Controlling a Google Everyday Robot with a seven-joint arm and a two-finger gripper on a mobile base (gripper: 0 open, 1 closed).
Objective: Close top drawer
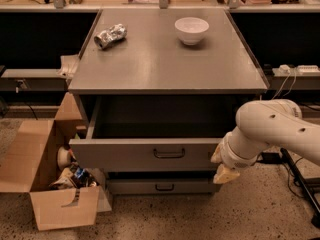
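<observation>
The top drawer (125,156) stands pulled out beneath the cabinet top (165,66), its inside lost in shadow, and the gripper (222,165) sits at its right front corner, its fingers apart.

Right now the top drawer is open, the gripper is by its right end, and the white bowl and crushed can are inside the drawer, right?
Not quite. The camera view shows the white bowl and the crushed can on the cabinet top, not inside the drawer. The top drawer is open, and the gripper is by its right end.
</observation>
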